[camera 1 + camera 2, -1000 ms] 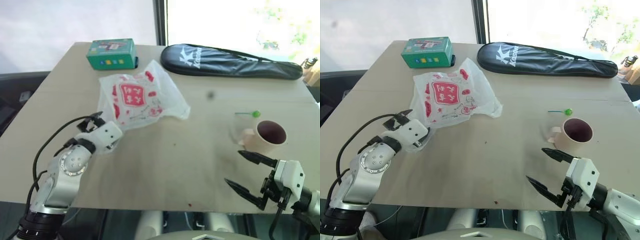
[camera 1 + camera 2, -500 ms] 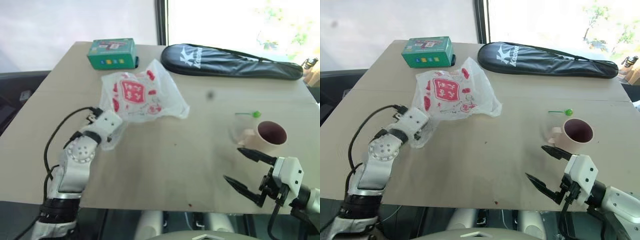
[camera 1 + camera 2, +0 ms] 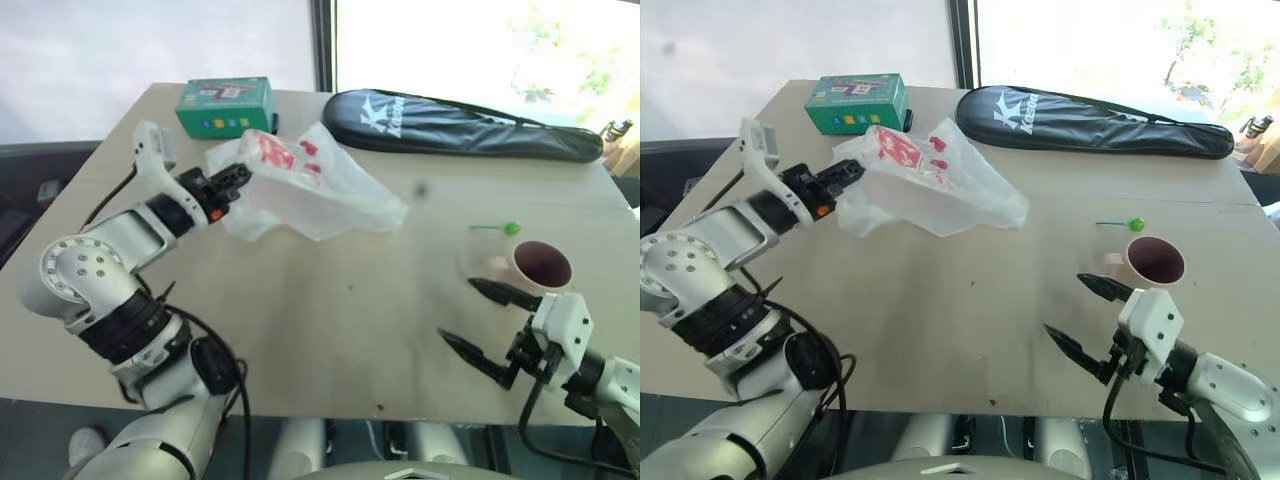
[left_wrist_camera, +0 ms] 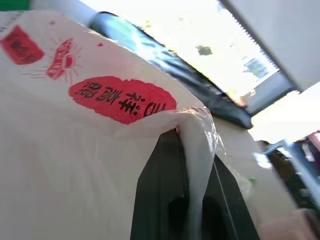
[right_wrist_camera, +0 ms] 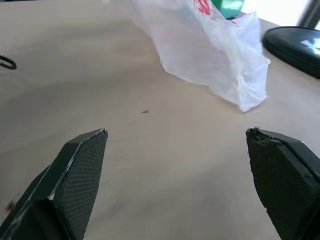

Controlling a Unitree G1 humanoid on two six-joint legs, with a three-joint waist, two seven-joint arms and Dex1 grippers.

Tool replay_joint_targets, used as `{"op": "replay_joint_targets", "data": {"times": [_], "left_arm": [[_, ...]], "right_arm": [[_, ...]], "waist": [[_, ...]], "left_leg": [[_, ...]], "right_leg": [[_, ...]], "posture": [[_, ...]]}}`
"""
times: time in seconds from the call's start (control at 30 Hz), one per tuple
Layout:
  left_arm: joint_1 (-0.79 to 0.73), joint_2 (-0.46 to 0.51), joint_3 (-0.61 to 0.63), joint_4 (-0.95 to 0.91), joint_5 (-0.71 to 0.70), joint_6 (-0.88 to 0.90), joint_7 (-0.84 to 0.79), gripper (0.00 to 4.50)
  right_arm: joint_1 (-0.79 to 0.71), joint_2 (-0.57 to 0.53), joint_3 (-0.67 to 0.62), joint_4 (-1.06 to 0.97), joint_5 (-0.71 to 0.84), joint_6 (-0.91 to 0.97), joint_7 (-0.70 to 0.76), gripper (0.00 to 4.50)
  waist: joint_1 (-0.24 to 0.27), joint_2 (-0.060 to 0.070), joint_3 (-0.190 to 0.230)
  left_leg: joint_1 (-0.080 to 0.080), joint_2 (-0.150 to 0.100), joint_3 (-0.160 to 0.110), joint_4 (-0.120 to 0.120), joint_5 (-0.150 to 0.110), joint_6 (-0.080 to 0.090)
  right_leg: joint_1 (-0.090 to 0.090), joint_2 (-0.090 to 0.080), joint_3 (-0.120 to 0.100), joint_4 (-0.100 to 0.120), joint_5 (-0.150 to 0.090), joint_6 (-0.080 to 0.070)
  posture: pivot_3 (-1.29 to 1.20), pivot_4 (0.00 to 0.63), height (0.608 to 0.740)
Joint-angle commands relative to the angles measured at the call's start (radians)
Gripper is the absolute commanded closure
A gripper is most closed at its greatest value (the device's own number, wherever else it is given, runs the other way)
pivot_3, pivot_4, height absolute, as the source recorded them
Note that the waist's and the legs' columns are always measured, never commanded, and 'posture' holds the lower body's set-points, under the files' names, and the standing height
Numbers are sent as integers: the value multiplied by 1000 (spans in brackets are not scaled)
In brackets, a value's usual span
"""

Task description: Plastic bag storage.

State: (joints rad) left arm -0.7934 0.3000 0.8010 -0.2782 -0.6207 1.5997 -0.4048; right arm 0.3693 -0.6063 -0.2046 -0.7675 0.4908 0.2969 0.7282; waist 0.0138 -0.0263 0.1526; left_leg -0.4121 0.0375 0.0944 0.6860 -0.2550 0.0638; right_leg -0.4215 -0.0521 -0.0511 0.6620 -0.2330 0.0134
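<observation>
The left gripper (image 3: 238, 180) is clenched on a pinch of the plastic bag (image 3: 310, 190), its black fingers (image 4: 165, 190) squeezing a twisted fold of the thin film, held up above the table (image 3: 330, 330) at the far left. From that pinch the bag drapes rightward and down, its red printed patches uppermost, its loose end resting on the tabletop near the middle. Just beyond it at the far edge lies a green box (image 3: 224, 106), and to the right of that a long black racket cover (image 3: 465, 126). The right gripper (image 3: 486, 318) hangs at the near right with its jaws spread wide and nothing between them. Just beyond it stands a pink mug (image 3: 541, 266), with a green lollipop (image 3: 511, 229) lying a little farther off.
</observation>
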Motion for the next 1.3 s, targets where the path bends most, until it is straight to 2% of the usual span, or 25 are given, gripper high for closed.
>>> {"op": "replay_joint_targets", "data": {"times": [0.03,0.13,0.33,0.47,0.53,0.57,0.6,0.7,0.87,0.97,1.07,1.13,1.17,1.3], "left_arm": [[-2,9,-12,20,-204,15,111,4440],[7,17,-48,35,-315,15,200,4440],[-8,2,-47,75,-430,15,368,4440],[-21,-19,-53,71,-475,15,450,4440],[-22,-25,-64,60,-479,15,476,4440],[-17,-19,-84,40,-465,15,476,4500],[-14,-16,-97,24,-460,15,478,4500],[-10,-11,-115,-2,-456,10,482,4500],[-13,-28,-114,-30,-459,8,502,4500],[-19,-10,-126,-16,-449,-2,494,4500],[-41,4,-136,25,-433,-18,485,4500],[-63,12,-153,55,-420,-32,475,4500],[-75,12,-160,71,-413,-41,474,4500],[-128,14,-196,139,-384,-79,465,4500]], "right_arm": [[-25,-22,-38,-43,-46,57,-87,0],[-59,-83,-105,-62,-115,186,-178,0],[-108,-192,-257,-105,-82,446,-223,0],[-143,-278,-248,-66,-70,618,-210,0],[-166,-327,-197,-8,-81,612,-166,0],[-189,-341,-168,24,-86,611,-155,534],[-205,-359,-144,49,-89,607,-140,778],[-255,-413,-96,110,-111,582,-99,2177],[-264,-458,-126,102,-73,584,-10,4438],[-312,-391,-273,12,220,685,73,4438],[-388,-357,-336,-36,566,745,47,4438],[-491,-332,-260,-39,755,735,-33,4438],[-553,-308,-197,-34,798,734,-77,4438],[-817,-165,70,59,740,749,-165,4438]], "waist": [[-1,0,0],[1,0,0],[2,0,0],[2,-1,1],[2,-1,1],[1,-2,1],[1,-2,1],[1,-2,2],[3,-2,2],[3,-3,3],[1,-3,3],[-1,-4,4],[-3,-4,4],[-2,-5,5]], "left_leg": [[0,0,0,0,0,0],[0,0,-1,0,0,-1],[-1,-1,-2,0,0,-1],[-1,-1,-2,0,0,-1],[-1,-1,-2,0,0,-1],[-1,-1,-2,0,0,-1],[-1,-1,-1,0,0,-1],[-1,-1,-2,-1,0,-1],[-2,-1,-2,-1,0,-1],[-2,-1,-3,-1,0,-1],[-2,-1,-4,-1,0,-1],[-2,-1,-4,-1,1,-1],[-1,-1,-4,-1,0,-1],[0,-1,-5,0,1,-1]], "right_leg": [[0,0,0,1,0,-1],[0,0,0,0,2,-4],[0,-1,-1,0,2,-4],[0,-1,-1,0,2,-4],[0,0,-1,0,2,-4],[0,-1,-1,0,2,-4],[0,0,0,0,2,-4],[0,0,0,-1,2,-4],[0,0,-1,-1,2,-4],[0,0,-1,-1,2,-4],[0,0,-2,-1,2,-4],[1,0,-2,-1,2,-4],[2,0,-2,-1,2,-4],[2,0,-3,-1,2,-4]], "posture": [[0,150,740],[0,150,740],[0,150,740],[0,150,740],[0,150,740],[0,150,740],[0,150,740],[0,150,740],[0,150,740],[0,150,740],[0,150,740],[0,150,740],[0,150,740],[0,150,740]]}}
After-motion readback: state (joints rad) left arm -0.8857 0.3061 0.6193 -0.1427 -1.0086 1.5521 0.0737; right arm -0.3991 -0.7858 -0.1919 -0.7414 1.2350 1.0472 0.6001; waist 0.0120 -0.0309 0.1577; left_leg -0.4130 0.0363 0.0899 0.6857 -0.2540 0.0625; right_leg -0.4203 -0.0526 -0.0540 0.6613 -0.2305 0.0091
